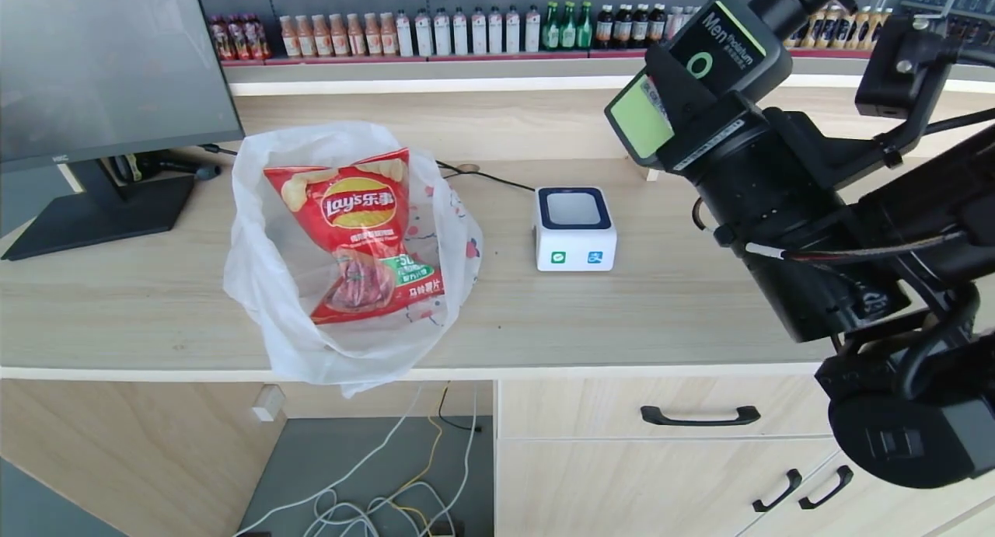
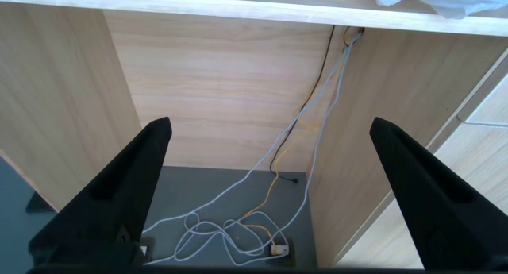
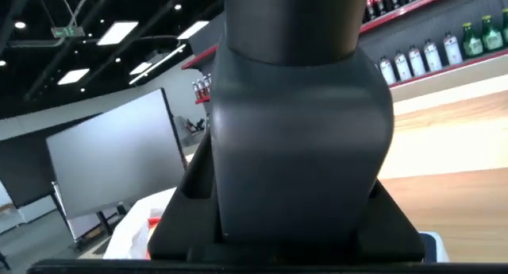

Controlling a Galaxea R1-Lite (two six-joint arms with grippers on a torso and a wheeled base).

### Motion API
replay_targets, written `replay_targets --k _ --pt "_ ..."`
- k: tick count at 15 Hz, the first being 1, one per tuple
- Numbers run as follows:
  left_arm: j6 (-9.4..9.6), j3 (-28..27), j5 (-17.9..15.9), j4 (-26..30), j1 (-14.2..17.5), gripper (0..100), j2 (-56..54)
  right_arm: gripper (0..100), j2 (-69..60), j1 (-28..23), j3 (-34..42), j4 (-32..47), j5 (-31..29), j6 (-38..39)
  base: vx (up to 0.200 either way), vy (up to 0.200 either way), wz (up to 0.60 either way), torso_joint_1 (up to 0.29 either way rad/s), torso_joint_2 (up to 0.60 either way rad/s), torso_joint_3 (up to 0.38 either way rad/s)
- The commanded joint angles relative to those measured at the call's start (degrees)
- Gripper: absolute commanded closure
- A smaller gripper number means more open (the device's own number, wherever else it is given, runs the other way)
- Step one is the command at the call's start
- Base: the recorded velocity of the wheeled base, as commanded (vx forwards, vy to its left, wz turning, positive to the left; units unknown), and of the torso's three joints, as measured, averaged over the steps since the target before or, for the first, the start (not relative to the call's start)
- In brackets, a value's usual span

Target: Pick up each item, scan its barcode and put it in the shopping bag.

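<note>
While the right gripper (image 1: 703,137) is clamped on a dark grey plastic bottle with a pale green label (image 1: 719,51), held high above the light wooden counter (image 1: 699,304) and off to the right of the small white box scanner with a dark-framed window (image 1: 575,228), the step in hand looks like the scan. The next move probably calls for lowering the bottle and turning its barcode toward that upward-facing window, then carrying it left to the translucent white plastic shopping bag (image 1: 264,288), whose mouth stands open. A red crisp packet (image 1: 354,234) already lies inside the bag. The left gripper (image 2: 270,131) hangs below the counter's edge, jaws spread wide and empty. A dark monitor (image 1: 109,63) stands at the counter's left, loose cables (image 2: 262,218) trail underneath, and a shelf of drink bottles (image 1: 466,32) lines the back wall
</note>
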Motion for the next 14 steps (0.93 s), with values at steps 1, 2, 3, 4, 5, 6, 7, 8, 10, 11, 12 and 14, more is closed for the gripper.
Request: replay_targets --k 1,2,3,4,5,6,7,8,10,11,12,14 --pt "-0.01 0.0 0.0 0.0 0.0 0 0.0 100 -1.3 1.1 3.7 -0.7 0.4 -2.7 0.0 0.0 0.0 0.0 0.0 0.0" --pt "-0.01 0.0 0.0 0.0 0.0 0 0.0 100 -1.4 1.3 3.9 -0.7 0.4 -3.0 0.0 0.0 0.0 0.0 0.0 0.0" --pt "-0.01 0.0 0.0 0.0 0.0 0 0.0 100 -1.4 1.3 4.6 -0.7 0.8 -4.8 0.0 0.0 0.0 0.0 0.0 0.0" --pt "-0.01 0.0 0.0 0.0 0.0 0 0.0 100 -1.5 1.3 5.8 -0.7 3.3 -8.5 0.0 0.0 0.0 0.0 0.0 0.0" --pt "-0.01 0.0 0.0 0.0 0.0 0 0.0 100 -1.5 1.3 6.2 -0.7 4.1 -9.3 0.0 0.0 0.0 0.0 0.0 0.0" --pt "-0.01 0.0 0.0 0.0 0.0 0 0.0 100 -1.2 2.1 8.7 -0.7 5.5 -11.7 0.0 0.0 0.0 0.0 0.0 0.0" --pt "-0.1 0.0 0.0 0.0 0.0 0 0.0 100 -0.9 2.4 8.0 -0.7 5.4 -12.4 0.0 0.0 0.0 0.0 0.0 0.0" --pt "-0.36 0.0 0.0 0.0 0.0 0 0.0 100 -0.1 2.5 5.2 -0.7 5.4 -13.0 0.0 0.0 0.0 0.0 0.0 0.0" --pt "-0.45 0.0 0.0 0.0 0.0 0 0.0 100 0.3 2.9 6.9 -0.7 4.8 -14.4 0.0 0.0 0.0 0.0 0.0 0.0" --pt "-0.54 0.0 0.0 0.0 0.0 0 0.0 100 0.0 3.3 6.5 -0.7 4.6 -15.0 0.0 0.0 0.0 0.0 0.0 0.0" --pt "-0.45 0.0 0.0 0.0 0.0 0 0.0 100 -0.6 3.4 6.6 -0.7 4.6 -15.2 0.0 0.2 0.0 0.002 0.0 -0.007" --pt "-0.54 0.0 0.0 0.0 0.0 0 0.0 100 -0.8 3.4 6.5 -0.7 4.6 -15.1 0.0 0.2 0.0 0.0 0.01 0.002"
